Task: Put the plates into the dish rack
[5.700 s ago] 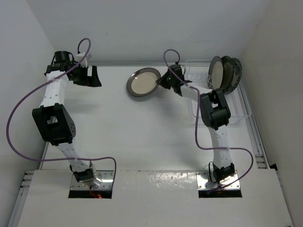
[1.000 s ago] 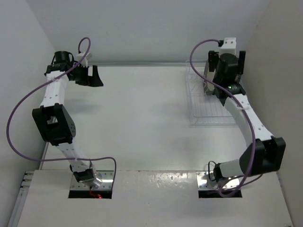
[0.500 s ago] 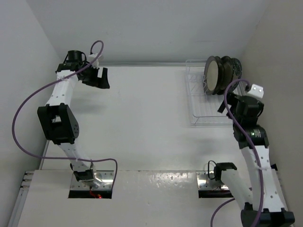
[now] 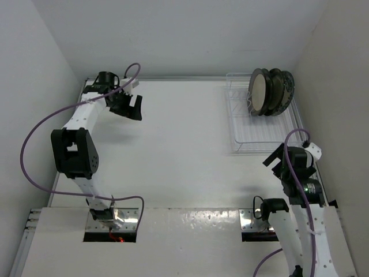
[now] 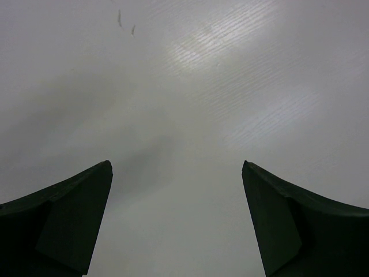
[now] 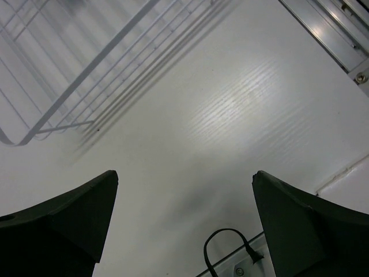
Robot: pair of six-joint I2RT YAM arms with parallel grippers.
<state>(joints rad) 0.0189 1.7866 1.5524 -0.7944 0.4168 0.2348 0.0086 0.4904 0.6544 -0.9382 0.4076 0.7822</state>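
Several plates stand upright on edge, packed together at the far end of the white wire dish rack at the table's back right. The front one shows a cream face with a dark rim. My right gripper hangs open and empty near the table's right front, just short of the rack's near end; the rack's corner shows in the right wrist view. My left gripper is open and empty over bare table at the back left, and the left wrist view shows only table surface between the fingers.
White walls close in the table at the back and both sides. A metal rail runs along the right edge beside the rack. A black cable loop lies near the table's front edge below my right gripper.
My right arm has drawn back from the rack toward the table's front right. My left gripper has shifted rightward along the back of the table. The plates stay in the rack.
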